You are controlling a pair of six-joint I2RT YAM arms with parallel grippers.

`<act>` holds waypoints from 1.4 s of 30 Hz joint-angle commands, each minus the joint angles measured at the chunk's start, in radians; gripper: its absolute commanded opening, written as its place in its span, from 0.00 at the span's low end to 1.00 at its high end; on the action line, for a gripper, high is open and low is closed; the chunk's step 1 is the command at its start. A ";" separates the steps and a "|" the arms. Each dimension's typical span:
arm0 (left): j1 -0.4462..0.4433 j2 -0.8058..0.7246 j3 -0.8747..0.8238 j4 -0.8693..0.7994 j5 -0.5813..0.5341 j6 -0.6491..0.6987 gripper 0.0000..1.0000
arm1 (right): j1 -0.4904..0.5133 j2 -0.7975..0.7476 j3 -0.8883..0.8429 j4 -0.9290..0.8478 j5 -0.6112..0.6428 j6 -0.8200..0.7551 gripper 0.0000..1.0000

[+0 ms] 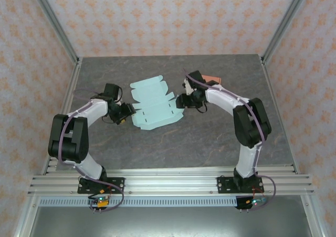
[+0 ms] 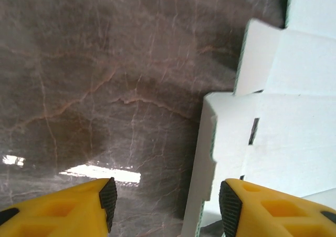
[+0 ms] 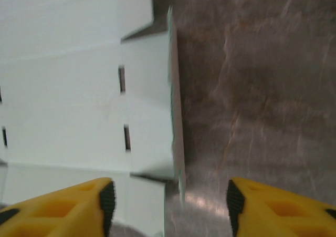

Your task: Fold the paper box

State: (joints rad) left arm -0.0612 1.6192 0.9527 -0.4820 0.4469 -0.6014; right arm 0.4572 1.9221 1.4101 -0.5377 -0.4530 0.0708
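Paper box point(image 1: 155, 108) lies unfolded, flaps seemingly raised; left hand point(image 2: 165, 200) and right hand point(image 3: 170, 200) open, empty.

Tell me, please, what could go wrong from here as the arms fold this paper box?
The paper box lies loose on the table, so a push from the left gripper may slide it rather than fold it. The right gripper straddles a thin raised flap; closing askew could crumple it.
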 commanded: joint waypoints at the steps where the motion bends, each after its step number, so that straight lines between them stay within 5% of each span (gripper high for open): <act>1: 0.008 -0.062 0.070 0.009 -0.066 0.023 0.58 | -0.006 0.091 0.100 -0.027 -0.031 -0.098 0.49; 11: 0.100 -0.084 0.266 -0.072 -0.063 0.061 0.59 | -0.004 0.181 0.282 -0.195 0.088 -0.451 0.08; 15: 0.111 -0.102 0.305 -0.057 -0.050 0.132 0.59 | 0.002 0.095 0.239 -0.201 0.105 -0.784 0.06; 20: 0.110 -0.110 0.275 0.056 0.028 0.126 0.59 | 0.010 0.085 0.248 -0.276 0.096 -1.381 0.06; 26: 0.083 -0.012 0.256 0.163 0.127 0.110 0.57 | 0.083 0.277 0.553 -0.189 0.085 -1.597 0.14; 30: 0.064 0.072 0.249 0.240 0.183 0.074 0.56 | 0.140 0.363 0.703 -0.144 0.030 -1.528 0.26; 34: 0.025 0.110 0.291 0.229 0.158 0.117 0.55 | 0.123 0.231 0.572 -0.007 -0.061 -1.147 0.42; 38: -0.012 0.163 0.363 0.182 0.129 0.181 0.55 | 0.049 0.014 0.266 0.176 0.021 -0.717 0.57; 42: -0.046 0.352 0.559 -0.084 0.122 0.270 0.54 | -0.030 -0.032 0.224 0.023 0.096 -0.361 0.62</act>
State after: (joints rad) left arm -0.0917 1.8732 1.4143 -0.3950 0.5846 -0.4217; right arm 0.4770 1.9369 1.6333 -0.4850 -0.4152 -0.6556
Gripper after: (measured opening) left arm 0.547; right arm 0.614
